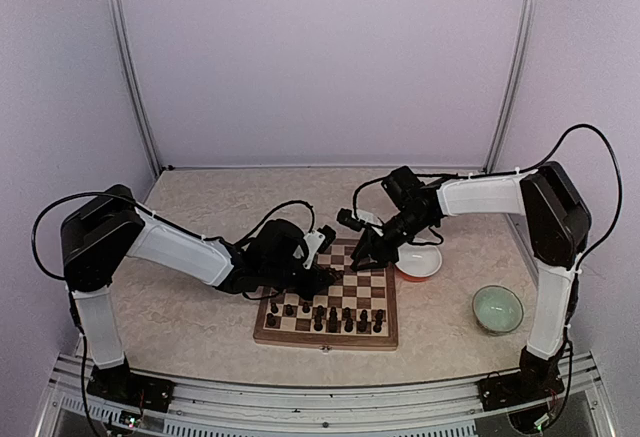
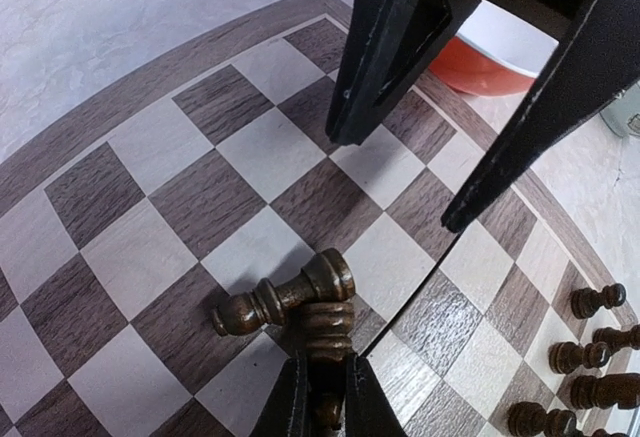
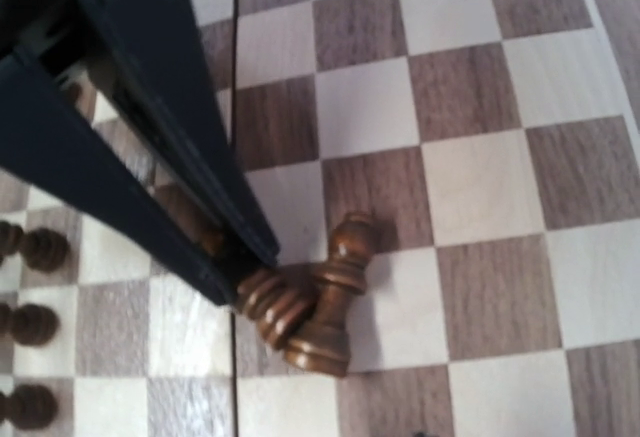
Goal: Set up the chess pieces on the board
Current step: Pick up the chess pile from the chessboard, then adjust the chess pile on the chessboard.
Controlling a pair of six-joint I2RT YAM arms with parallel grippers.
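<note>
Left pincer (image 2: 325, 372): clamped narrow on the gripped piece (image 2: 327, 322), which lies on its side on the board (image 2: 120, 247).
Right pincer (image 2: 400, 185): fingers apart with nothing between them, hovering over the board just beyond the left one.
Second piece (image 2: 280, 300): also on its side, with its base touching the gripped piece.
Standing pieces (image 1: 320, 315): upright in the board's near rows, close to the two fallen ones.
Surroundings: a red bowl (image 2: 480, 62) sits just off the far corner and a green bowl (image 1: 497, 309) stands apart on the worktop (image 1: 200, 307).
Risk, neighbour: because the two fallen pieces touch, a lift could drag or roll the second piece off its square.
Risk, grip: the body is round and turned, so it may swivel or slip between the fingers.
Risk, placing: the piece is held sideways, so it will topple again unless it is turned base-down.
Risk, arms: the two pincers are close together, so a careless rise could knock them against each other.
Risk, rows: a low sweep could fell the standing pieces.
</note>
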